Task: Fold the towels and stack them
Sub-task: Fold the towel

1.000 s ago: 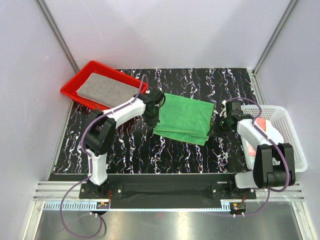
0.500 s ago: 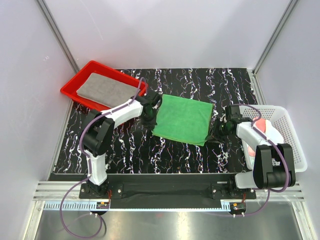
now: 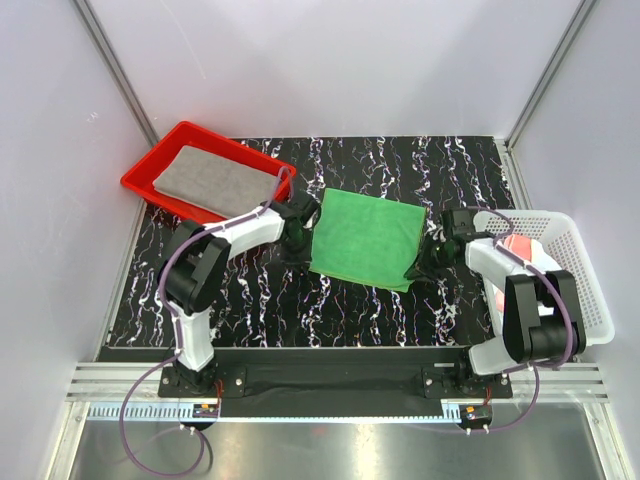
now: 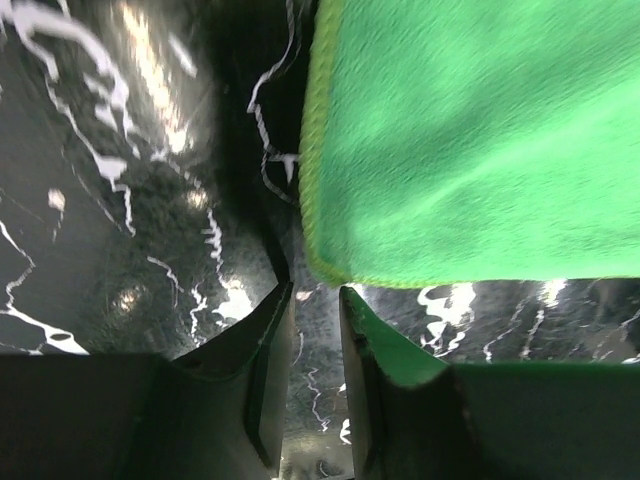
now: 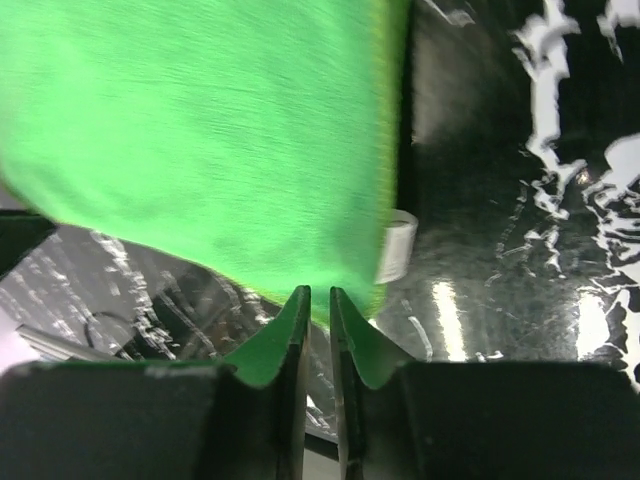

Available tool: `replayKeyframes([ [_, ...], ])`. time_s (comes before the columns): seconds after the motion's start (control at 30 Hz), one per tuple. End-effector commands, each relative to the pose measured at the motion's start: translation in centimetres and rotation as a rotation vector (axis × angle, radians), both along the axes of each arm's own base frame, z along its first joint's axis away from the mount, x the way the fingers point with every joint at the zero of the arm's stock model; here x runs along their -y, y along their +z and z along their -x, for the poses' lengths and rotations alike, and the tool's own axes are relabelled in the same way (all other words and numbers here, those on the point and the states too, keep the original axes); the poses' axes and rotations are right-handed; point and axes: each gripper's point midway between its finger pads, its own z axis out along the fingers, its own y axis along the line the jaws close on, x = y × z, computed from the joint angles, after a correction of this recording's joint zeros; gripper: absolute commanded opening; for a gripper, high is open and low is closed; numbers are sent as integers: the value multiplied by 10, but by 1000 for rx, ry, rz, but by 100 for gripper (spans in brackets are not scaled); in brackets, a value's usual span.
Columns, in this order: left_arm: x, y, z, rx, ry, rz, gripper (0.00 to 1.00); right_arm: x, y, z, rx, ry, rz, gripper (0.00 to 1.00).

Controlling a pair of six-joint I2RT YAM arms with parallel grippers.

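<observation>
1. The green towel (image 3: 365, 238) lay folded and flat in the middle of the black marbled table (image 3: 400, 165), its edges turned a little off square.
2. My left pincer (image 3: 299, 233) sat low at the towel's 9 o'clock edge, just beside it.
3. From my left wrist, that pincer (image 4: 315, 292) stood narrowly parted, with bare table showing in the slit and nothing between the fingers (image 4: 262, 340). The towel's near corner (image 4: 330, 270) lay just past them, toward 1 o'clock.
4. My right pincer (image 3: 428, 262) was down at the towel's 4 o'clock corner.
5. From my right wrist, that pincer (image 5: 318, 292) showed only a thin slit. The green hem met the fingertips, and I could not tell whether they pinched it or merely touched it.
6. A small white label (image 5: 395, 250) stuck out from the towel's edge at about 1 o'clock of those tips.
7. The grey towel (image 3: 215, 180) lay flat in the red tray (image 3: 138, 182), at 10 o'clock from the green one.
8. The white basket (image 3: 590, 290) stood at 3 o'clock, with a salmon-pink towel (image 3: 520, 246) inside it, partly hidden by my right arm.
</observation>
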Motion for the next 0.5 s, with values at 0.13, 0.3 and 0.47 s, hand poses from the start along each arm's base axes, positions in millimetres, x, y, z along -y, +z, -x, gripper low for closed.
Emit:
replayKeyframes([
  [0.13, 11, 45, -7, 135, 15, 120, 31, 14, -30, 16, -70, -82, 76, 16],
  [0.3, 33, 77, -35, 274, -51, 216, 36, 27, -18, 10, -35, -96, 152, 17],
  [0.47, 44, 41, -37, 217, -90, 229, 36, 17, 8, -5, 8, -58, 105, 17],
])
